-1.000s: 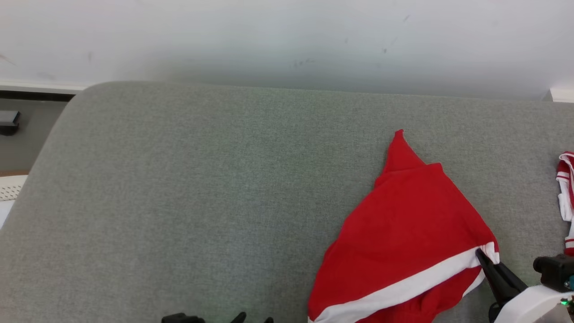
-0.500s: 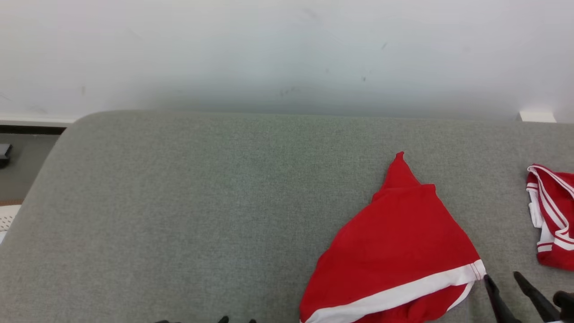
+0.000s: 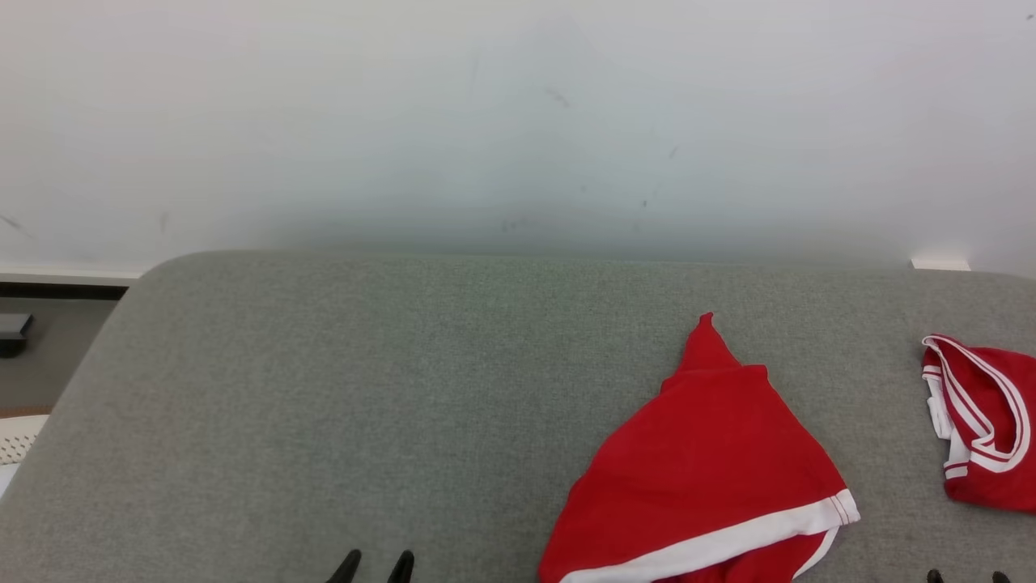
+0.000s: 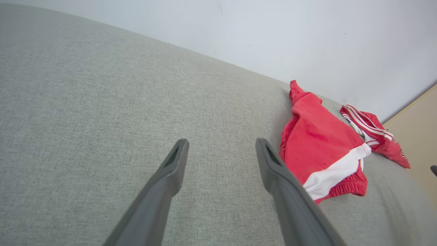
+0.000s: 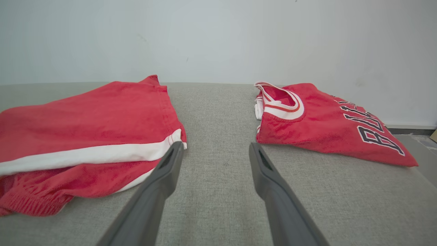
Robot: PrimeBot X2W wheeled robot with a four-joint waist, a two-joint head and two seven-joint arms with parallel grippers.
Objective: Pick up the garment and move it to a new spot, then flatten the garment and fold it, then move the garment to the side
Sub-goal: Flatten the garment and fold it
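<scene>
The garment, a pair of red shorts with a broad white stripe, is seen lying loose on the grey upholstered surface, in the lower right of the head view. It is bunched into a rough triangle, with one narrow point reaching towards the wall and the white stripe crossing its near edge. A ribbed red waistband is shown beneath the stripe in the left wrist view. The garment is held by nothing.

The right jaws are spread wide, with nothing between them. In the right wrist view one of their dark fingers is seen with its tip at the stripe's corner; whether it touches the cloth cannot be told.

The left jaws are likewise spread and empty. Their fingers are held over bare grey fabric, and the garment is seen just beyond the right-hand one.

A second piece, a red jersey with white trim and dark lettering, is laid to the right of the garment, apart from it, with a strip of bare surface between the two.
</scene>
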